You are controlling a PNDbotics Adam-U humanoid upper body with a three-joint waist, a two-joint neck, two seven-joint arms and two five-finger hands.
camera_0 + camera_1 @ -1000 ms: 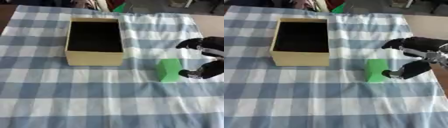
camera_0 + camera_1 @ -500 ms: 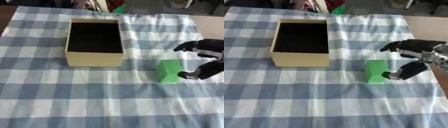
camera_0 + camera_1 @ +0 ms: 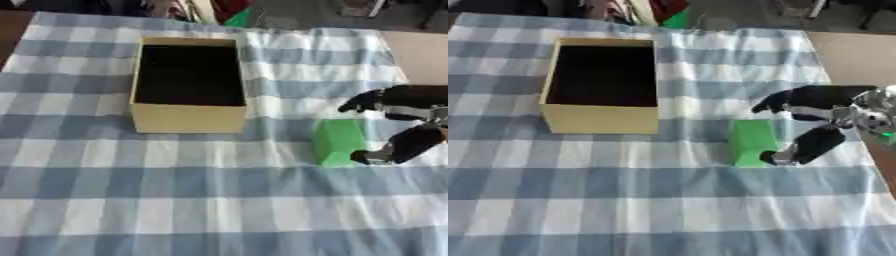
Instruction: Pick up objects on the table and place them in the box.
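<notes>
Blue-and-white checked cloth (image 3: pixel 175 200) spread over the table. Open tan cardboard box (image 3: pixel 188 120) with a dark, seemingly empty interior, standing toward the far left part of the cloth. Small bright green rectangular block (image 3: pixel 752 141) lying flat on the cloth near the right edge, well apart from the box, to its right and slightly nearer.

Black right hand (image 3: pixel 815 117) reaching in from the right edge, spread open around the block: upper fingers (image 3: pixel 770 103) poised just beyond the block's far end, thumb (image 3: pixel 785 156) low at its near right corner, apparently touching or just beside it. Nothing gripped yet; block not lifted.

Compared with a second ago, hand slightly lower, thumb still beside the block's near right corner; block itself seemingly unmoved on the cloth. Likely meaning: grasp about to close, pick-up step just beginning, box not yet filled.

Left hand absent from both views.
</notes>
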